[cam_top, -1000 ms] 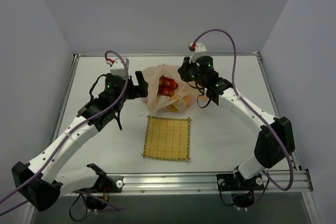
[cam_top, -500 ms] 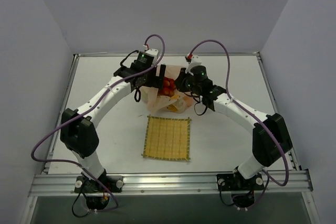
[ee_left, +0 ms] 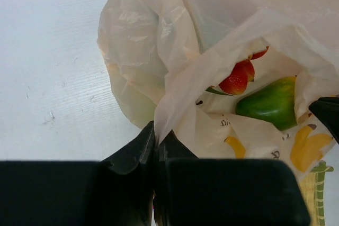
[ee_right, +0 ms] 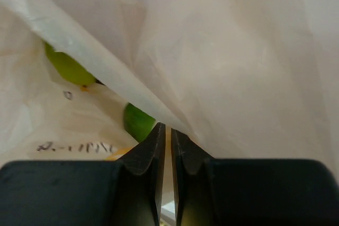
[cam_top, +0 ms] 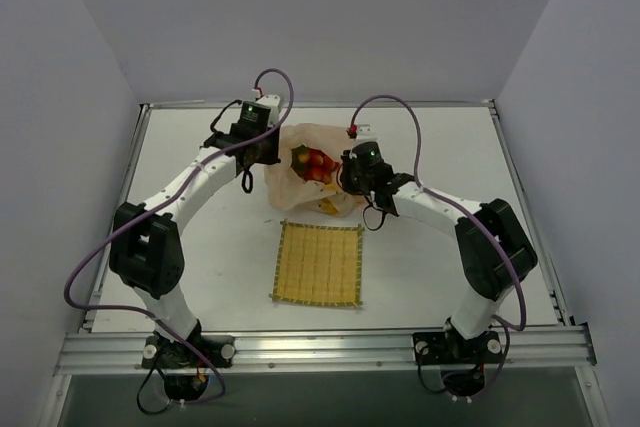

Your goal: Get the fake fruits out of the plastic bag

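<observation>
Overhead, my two claws meet at a thin, crinkly, translucent peach-orange plastic bag lying upper centre on the white table; my left claw has the bag's left edge, my right claw is empty at its right side. In the left wrist view, the left claw is clamped tight on a fold of film at lower centre; the plastic bag gapes at right, with a bunch of glossy red berries and a smooth green fake fruit just beside it inside; pear or mango, I cannot tell. In the right wrist view, the right claw is closed and empty, a ridge of film behind its fingers; green shows through at left. A yellow woven square mat lies just below the bag.
</observation>
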Tool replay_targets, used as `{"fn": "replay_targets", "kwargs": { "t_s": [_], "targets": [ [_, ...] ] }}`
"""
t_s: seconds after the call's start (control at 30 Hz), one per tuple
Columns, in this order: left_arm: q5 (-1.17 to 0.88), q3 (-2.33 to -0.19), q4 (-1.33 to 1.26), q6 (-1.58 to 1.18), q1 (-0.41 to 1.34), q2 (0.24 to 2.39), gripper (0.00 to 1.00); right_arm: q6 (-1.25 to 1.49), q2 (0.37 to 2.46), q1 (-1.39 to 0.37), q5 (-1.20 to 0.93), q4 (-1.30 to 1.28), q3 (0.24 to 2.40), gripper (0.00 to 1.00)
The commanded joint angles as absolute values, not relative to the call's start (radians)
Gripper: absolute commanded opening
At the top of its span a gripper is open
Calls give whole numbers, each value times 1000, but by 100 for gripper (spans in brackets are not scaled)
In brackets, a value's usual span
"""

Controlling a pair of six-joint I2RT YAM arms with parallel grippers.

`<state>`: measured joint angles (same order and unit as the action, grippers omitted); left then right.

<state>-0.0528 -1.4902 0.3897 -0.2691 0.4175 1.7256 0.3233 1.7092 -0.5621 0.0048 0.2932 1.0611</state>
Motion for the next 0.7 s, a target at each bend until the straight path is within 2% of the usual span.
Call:
{"fn": "replay_targets", "kwargs": {
  "t_s": [0.0,0.3,0.37,0.53,0.6,0.67],
  "targets": [
    [-84,-1479,293,-282,414,1660,2,295,1680,-554,135,293,985,6],
    [-103,-1467,316,-285,414,1617,2,316,1511,-563,175,246,859,7],
    [-107,-1444,304,-304,416,1597,2,307,1482,-572,146,229,882,11],
    [-98,-1401,287,-313,423,1552,2,290,1442,-623,84,198,983,33],
    [-95,-1390,288,-316,426,1546,2,288,1471,-650,69,198,1040,38],
    [-95,-1396,294,-316,436,1549,2,272,1508,-675,66,199,1084,38]
  ]
}}
